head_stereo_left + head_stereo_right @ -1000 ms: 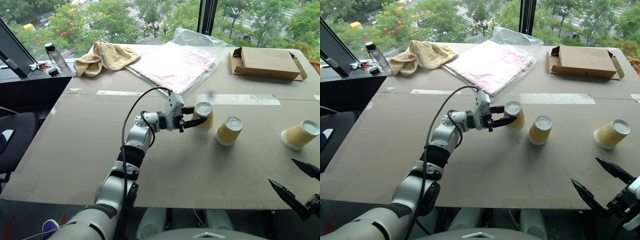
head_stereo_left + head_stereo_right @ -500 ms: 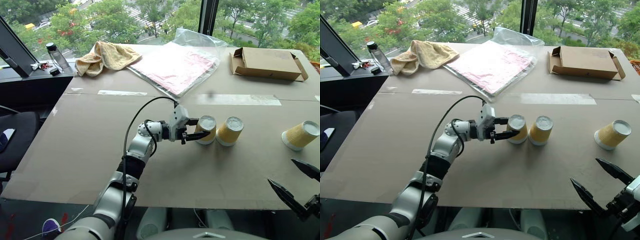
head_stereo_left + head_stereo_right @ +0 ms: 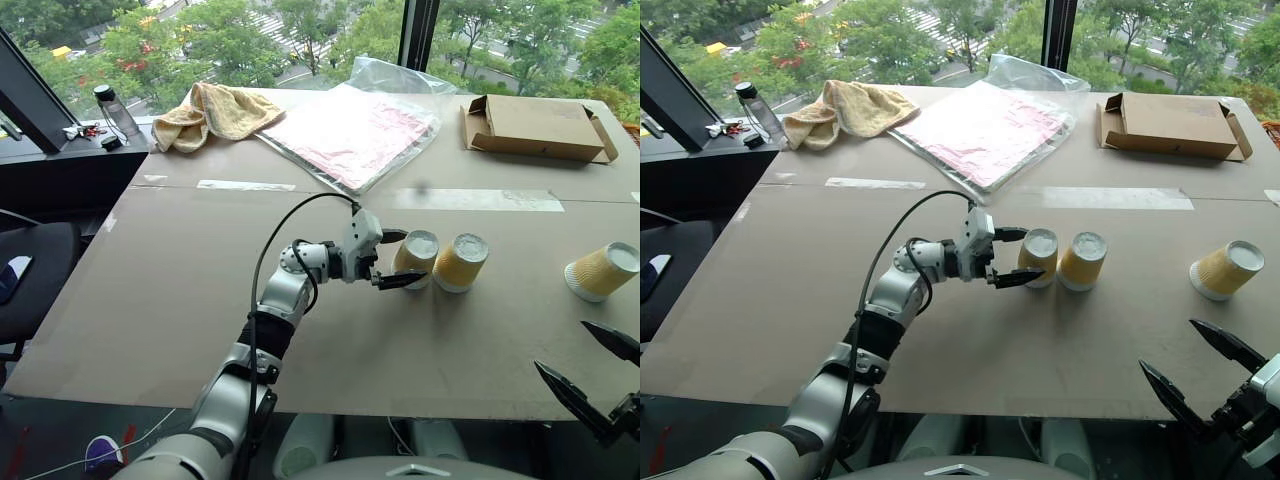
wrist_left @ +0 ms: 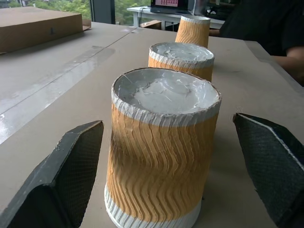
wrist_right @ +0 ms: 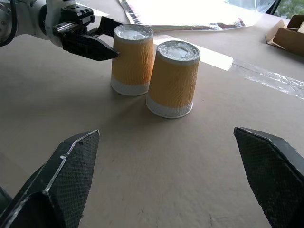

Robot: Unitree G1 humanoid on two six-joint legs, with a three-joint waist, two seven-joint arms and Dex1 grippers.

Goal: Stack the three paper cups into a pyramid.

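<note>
A broad brown desk (image 3: 180, 300) by a window, with three yellow ribbed paper cups standing upside down on it, white bases up. Two of them sit side by side near the middle: the first cup (image 3: 415, 258) and the second cup (image 3: 459, 262), just beside each other and perhaps touching at the rims, though the gap is hard to judge from here. The third cup (image 3: 600, 270) is well apart, off toward the robot's right, and seems to lean a little.

The left claw (image 3: 392, 258) reaches in level from the side, its two black fingers spread wide on either side of the first cup without pressing it; the wrist view shows clear space between each finger and the ribbed wall. So that cup stands free on the desk. The right claw (image 3: 600, 375) hangs low at the near right edge, its fingers also spread wide, holding nothing.

As for progress: the bottom row of the pyramid looks done, two cups set as a pair. Nothing sits on top yet. What is left is fetching the third cup and setting it upside down across the two bases, which looks like the delicate part

At the far side lie a yellow towel (image 3: 205, 112), a pink plastic-wrapped packet (image 3: 350, 128) and a flat cardboard box (image 3: 530, 125)
</note>
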